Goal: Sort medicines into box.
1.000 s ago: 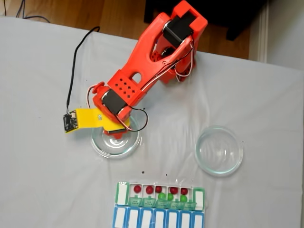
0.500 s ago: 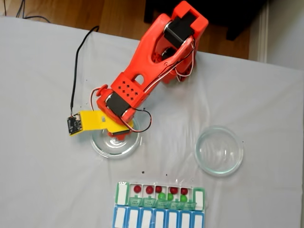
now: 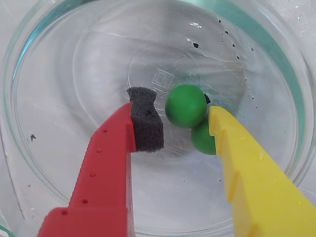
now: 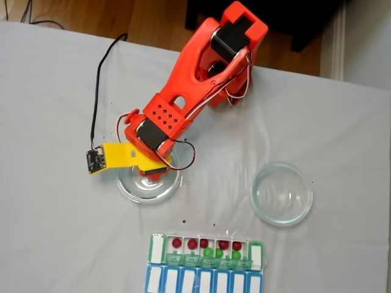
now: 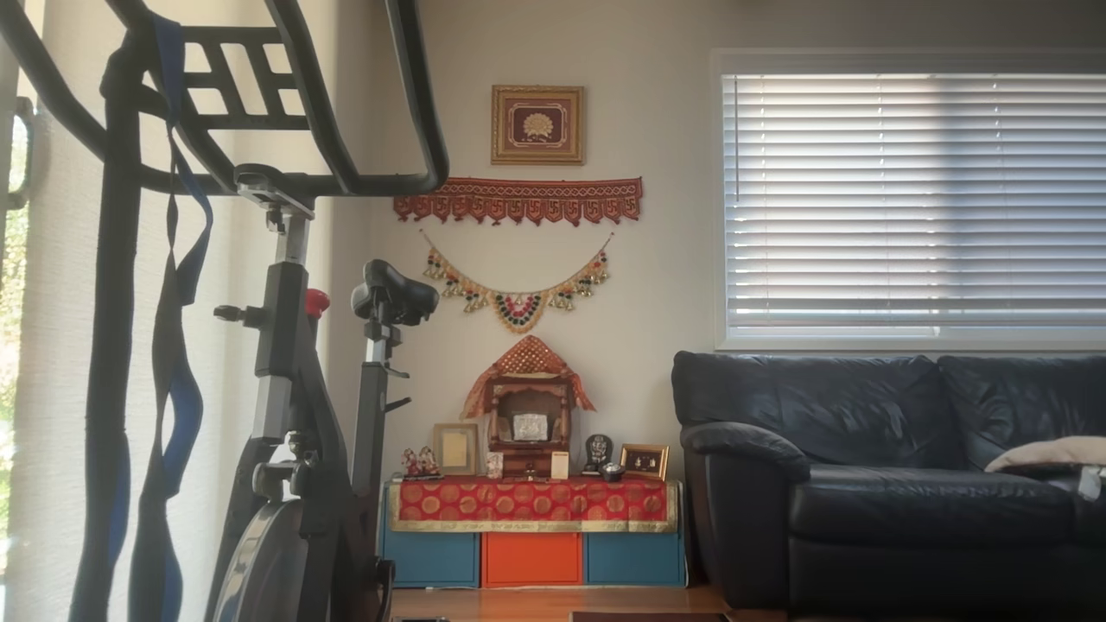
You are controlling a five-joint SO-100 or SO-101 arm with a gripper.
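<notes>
Arm unmoved since half-second earlier. Gripper (image 3: 185, 118) open inside left glass dish (image 4: 148, 183), straddling one of two green balls (image 3: 186, 105), gripping neither. Box (image 4: 206, 251) holds five red, three green; right dish (image 4: 282, 193) bare.

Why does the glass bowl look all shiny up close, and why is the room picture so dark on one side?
In the wrist view, light glints off the glass dish, and the green balls look sharp. In the fixed view the tablecloth is evenly lit and slightly soft. In the other view, bright light through the curtain leaves the exercise bike a dark silhouette.
</notes>
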